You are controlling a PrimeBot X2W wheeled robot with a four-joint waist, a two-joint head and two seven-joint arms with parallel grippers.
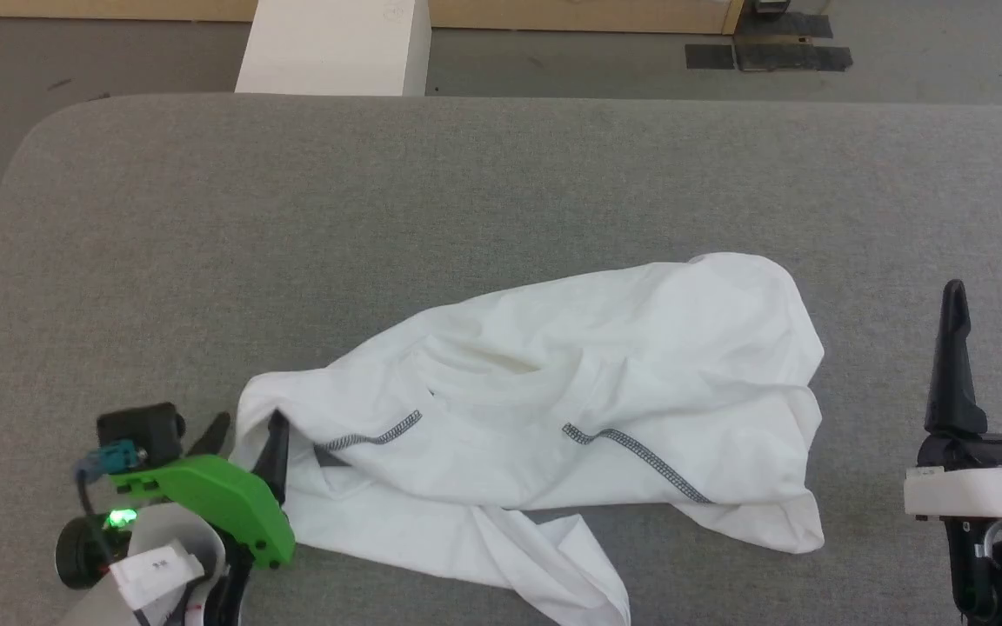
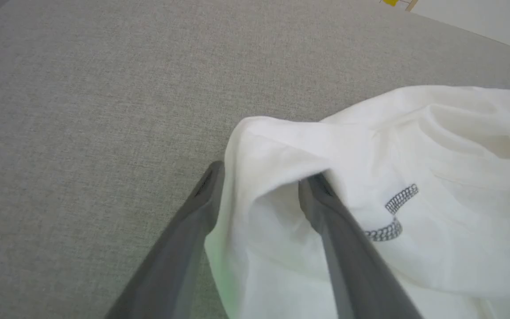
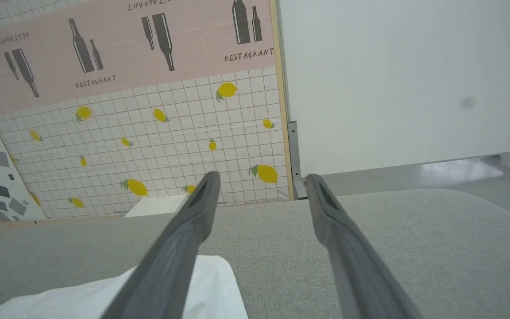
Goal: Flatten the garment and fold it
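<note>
The garment [image 1: 597, 382] is a white shirt with dark grey stitched seams, lying crumpled on the near middle of the grey table [image 1: 205, 217]. One sleeve trails toward the front edge. My left gripper [image 1: 249, 426] is at the garment's left end. In the left wrist view the left gripper [image 2: 261, 173] is open, and a loose fold of the garment [image 2: 414, 155] lies between its fingers. My right gripper [image 1: 992, 300] stands open to the right of the shirt, apart from it. The right gripper [image 3: 261, 179] has nothing between its fingers, and a corner of the garment [image 3: 51, 303] shows low on the left.
A white box [image 1: 336, 48] stands on the floor beyond the table's far edge. The table's far left corner is rounded. Bare grey table surface stretches behind and left of the shirt. A lemon-patterned wall [image 3: 148, 133] rises beyond the table.
</note>
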